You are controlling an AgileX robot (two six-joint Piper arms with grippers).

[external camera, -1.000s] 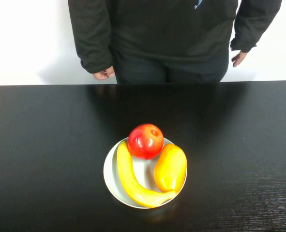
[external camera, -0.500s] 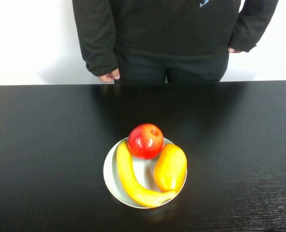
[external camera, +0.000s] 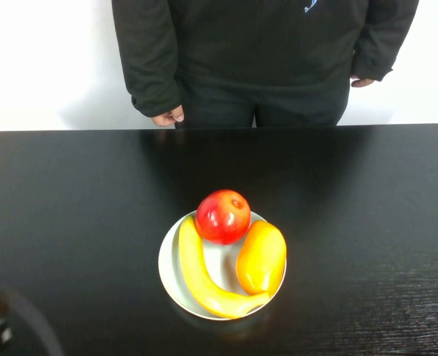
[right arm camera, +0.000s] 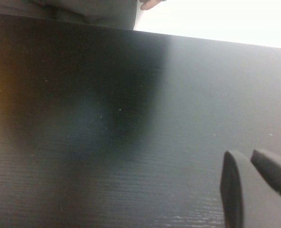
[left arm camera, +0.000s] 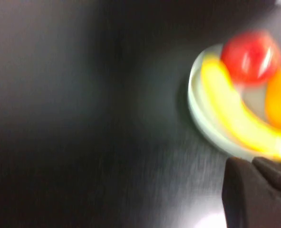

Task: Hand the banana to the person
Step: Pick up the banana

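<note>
banana [external camera: 204,276] on plate [external camera: 168,268], left gripper [left arm camera: 254,190], right gripper [right arm camera: 254,185] – apart

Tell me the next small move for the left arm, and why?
Probably carry the left gripper on toward the banana and line up over its middle. The banana lies untouched on the plate, on the robot's left of the apple; the left arm is just entering at the near left corner. The right gripper hangs over bare table, and the person waits.
</note>
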